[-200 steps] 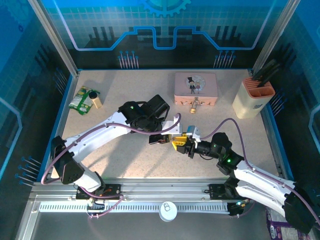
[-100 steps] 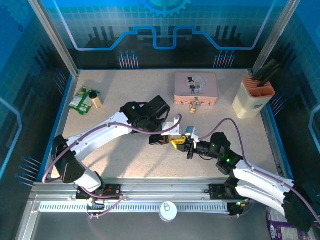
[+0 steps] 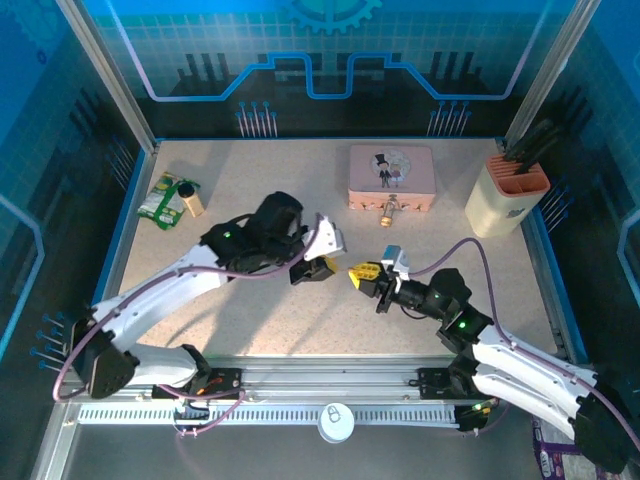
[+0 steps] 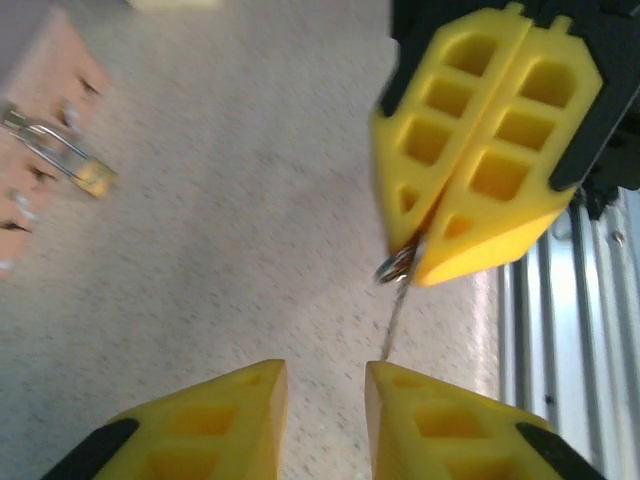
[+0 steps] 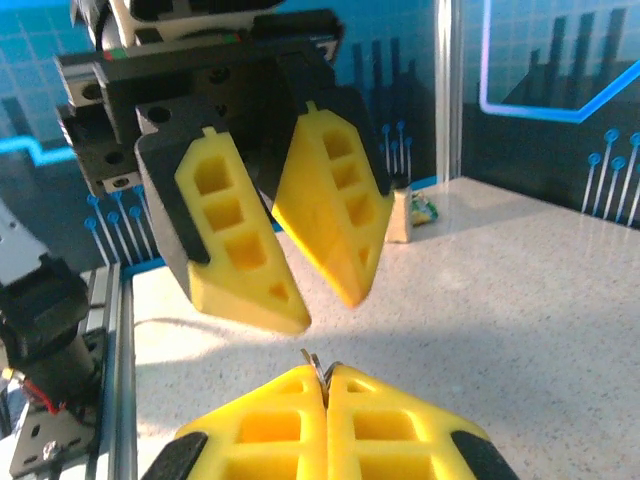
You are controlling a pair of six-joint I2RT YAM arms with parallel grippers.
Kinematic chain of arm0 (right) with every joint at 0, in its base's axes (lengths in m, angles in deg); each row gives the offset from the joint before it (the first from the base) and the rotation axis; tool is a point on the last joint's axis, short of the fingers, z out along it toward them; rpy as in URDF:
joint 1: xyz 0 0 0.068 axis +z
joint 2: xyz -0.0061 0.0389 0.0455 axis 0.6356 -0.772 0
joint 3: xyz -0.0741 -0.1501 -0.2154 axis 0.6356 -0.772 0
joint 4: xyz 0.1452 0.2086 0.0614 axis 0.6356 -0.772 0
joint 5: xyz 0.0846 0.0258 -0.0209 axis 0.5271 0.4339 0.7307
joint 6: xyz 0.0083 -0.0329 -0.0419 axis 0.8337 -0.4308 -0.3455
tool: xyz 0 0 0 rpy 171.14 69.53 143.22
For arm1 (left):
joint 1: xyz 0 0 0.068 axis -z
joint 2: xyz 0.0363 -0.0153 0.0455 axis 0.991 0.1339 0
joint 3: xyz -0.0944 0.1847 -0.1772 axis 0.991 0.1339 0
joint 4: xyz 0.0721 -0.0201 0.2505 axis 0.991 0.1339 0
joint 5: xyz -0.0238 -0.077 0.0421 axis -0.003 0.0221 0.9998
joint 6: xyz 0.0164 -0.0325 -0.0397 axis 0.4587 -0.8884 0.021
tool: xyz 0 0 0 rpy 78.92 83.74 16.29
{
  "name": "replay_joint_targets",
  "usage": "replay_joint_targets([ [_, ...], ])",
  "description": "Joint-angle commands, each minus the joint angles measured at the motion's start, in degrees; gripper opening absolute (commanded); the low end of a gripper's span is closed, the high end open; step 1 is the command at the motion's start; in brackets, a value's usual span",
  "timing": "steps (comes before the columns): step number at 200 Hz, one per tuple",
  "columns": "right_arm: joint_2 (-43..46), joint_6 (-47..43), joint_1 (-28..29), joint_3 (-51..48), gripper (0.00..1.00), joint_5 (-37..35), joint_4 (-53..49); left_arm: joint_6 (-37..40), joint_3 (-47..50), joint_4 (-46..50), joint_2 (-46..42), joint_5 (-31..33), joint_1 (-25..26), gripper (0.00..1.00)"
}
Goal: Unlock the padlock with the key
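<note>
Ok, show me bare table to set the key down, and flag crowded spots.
Bare table lies along the far edge between the snack packet and the pink tin, and at the front between the left arm and right arm. Crowded: mid-table, where the left gripper faces the right gripper pinching the key, and around the padlock.

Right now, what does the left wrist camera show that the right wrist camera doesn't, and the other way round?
Extra in the left wrist view: the brass padlock, blurred, hanging at the front of the pink tin on the left edge.
Extra in the right wrist view: a small bottle and a green packet far back by the blue wall.
Shared: the right gripper shut on the key, the left gripper open and facing it, and the speckled table.
</note>
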Motion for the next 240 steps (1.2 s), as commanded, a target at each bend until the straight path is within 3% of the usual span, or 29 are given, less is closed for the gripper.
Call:
replay_joint_targets([
  [1, 1.05, 6.92, -1.40, -2.18, 0.00, -4.24, 7.23, -14.07, 8.30, -23.60, -5.80, -6.22, -2.86, 0.33],
  [29, -1.32, 12.75, -1.64, -2.68, 0.00, -3.47, 14.21, -22.92, 17.39, -40.53, -9.39, -10.56, -3.31, 0.39],
  [67, -5.84, 18.59, -0.46, -3.30, 0.00, -1.78, 25.58, -28.12, 22.49, -50.71, -9.87, -13.98, -3.35, 0.39],
  [117, -10.33, 19.15, 3.11, -2.43, 0.00, -3.02, 32.01, -30.38, 23.24, -54.36, -9.10, -20.37, -3.60, 0.32],
  [195, -9.90, 19.71, 3.36, -3.12, 0.00, -4.51, 35.57, -31.28, 24.37, -54.97, -9.03, -20.89, -3.99, 0.35],
  [240, -10.19, 20.00, 3.54, -3.32, 0.00, -4.46, 36.77, -31.88, 23.65, -55.22, -8.07, -23.03, -4.08, 0.28],
])
